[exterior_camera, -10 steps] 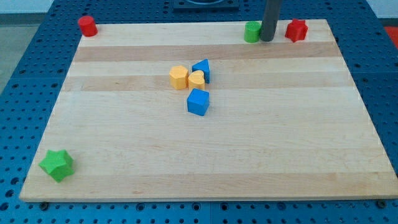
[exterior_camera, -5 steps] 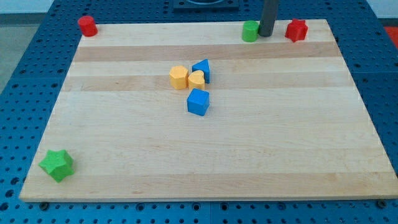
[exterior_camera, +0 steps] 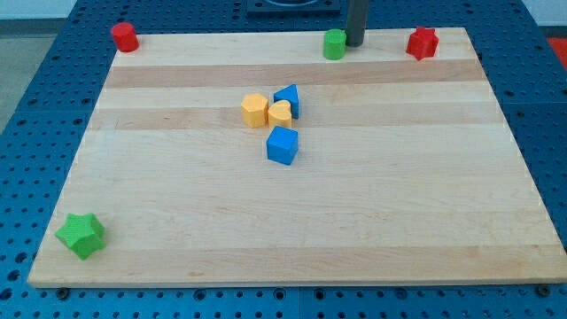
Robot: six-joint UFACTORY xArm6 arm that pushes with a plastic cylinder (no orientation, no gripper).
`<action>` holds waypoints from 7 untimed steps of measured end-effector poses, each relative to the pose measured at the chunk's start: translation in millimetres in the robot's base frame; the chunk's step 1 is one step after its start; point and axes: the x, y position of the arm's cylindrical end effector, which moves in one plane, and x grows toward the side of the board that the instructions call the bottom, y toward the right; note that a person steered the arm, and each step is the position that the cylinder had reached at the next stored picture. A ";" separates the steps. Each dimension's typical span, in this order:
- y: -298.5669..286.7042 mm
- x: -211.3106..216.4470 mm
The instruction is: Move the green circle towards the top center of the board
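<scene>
The green circle (exterior_camera: 334, 44) stands at the board's top edge, a little right of centre. My tip (exterior_camera: 355, 43) touches its right side, the dark rod rising out of the view's top. The wooden board (exterior_camera: 292, 221) fills most of the view.
A red star-like block (exterior_camera: 423, 42) sits at the top right, a red cylinder (exterior_camera: 124, 37) at the top left. Near the middle are a yellow hexagon (exterior_camera: 254, 110), a yellow heart (exterior_camera: 280, 113), a blue triangle (exterior_camera: 288, 98) and a blue cube (exterior_camera: 283, 145). A green star (exterior_camera: 81, 235) lies bottom left.
My tip has slid left along the top edge, pushing the green circle left with it, away from the red star-like block.
</scene>
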 end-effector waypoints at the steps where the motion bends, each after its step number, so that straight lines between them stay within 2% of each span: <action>1: -6.0 0.0; 3: -14.5 1.7; 7: -24.5 42.1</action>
